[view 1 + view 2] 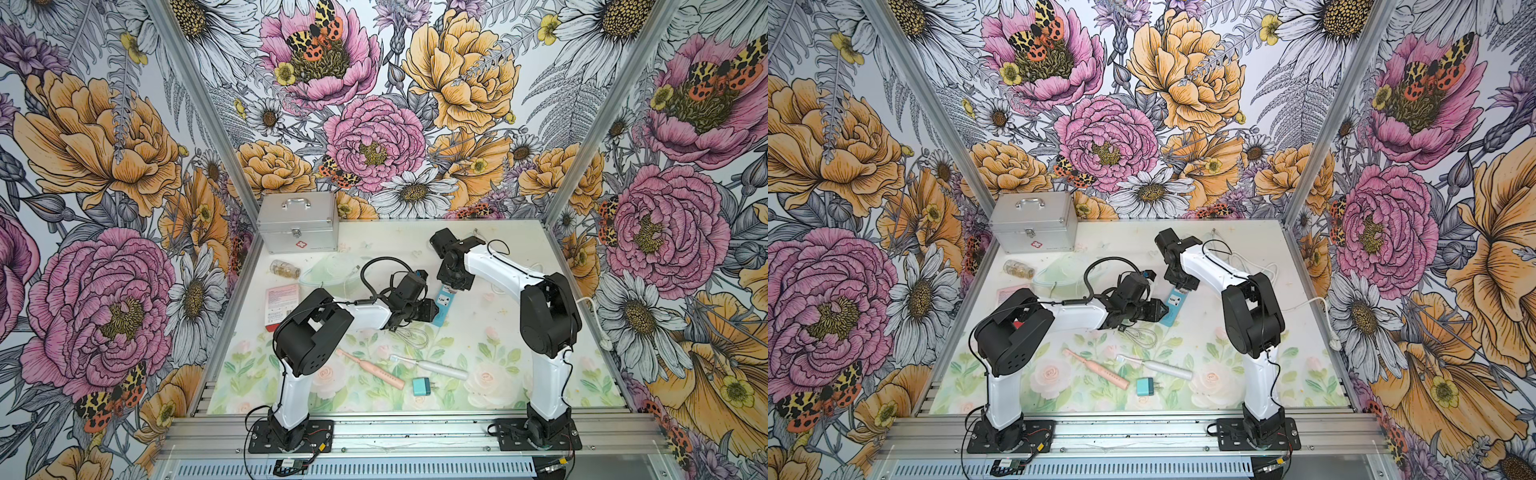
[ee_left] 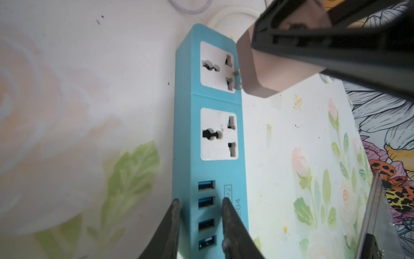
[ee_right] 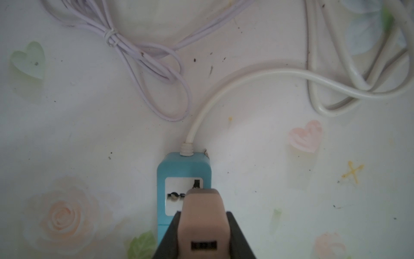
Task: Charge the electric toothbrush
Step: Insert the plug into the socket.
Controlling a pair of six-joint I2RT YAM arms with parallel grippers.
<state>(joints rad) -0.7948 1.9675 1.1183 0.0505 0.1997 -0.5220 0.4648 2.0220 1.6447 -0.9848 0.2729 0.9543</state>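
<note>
My right tool (image 3: 202,220) is clamped on a pinkish-beige USB wall adapter (image 2: 257,67). The prongs aim at the end socket (image 2: 217,67) of the long light-blue plastic power strip (image 2: 215,101). Their tips sit at the edge of the slots, not yet seated as far as I can judge. The strip's long axis runs away from me, cord end farthest. My left tool (image 2: 201,201), jaws narrow, hangs over the strip's USB end; I cannot tell whether it presses there. The slim pink electric toothbrush (image 1: 371,372) lies flat on the desk (image 1: 490,332) near me, well apart from both tools and nearer the left arm. I reckon a short straight push along the prongs comes next.
</note>
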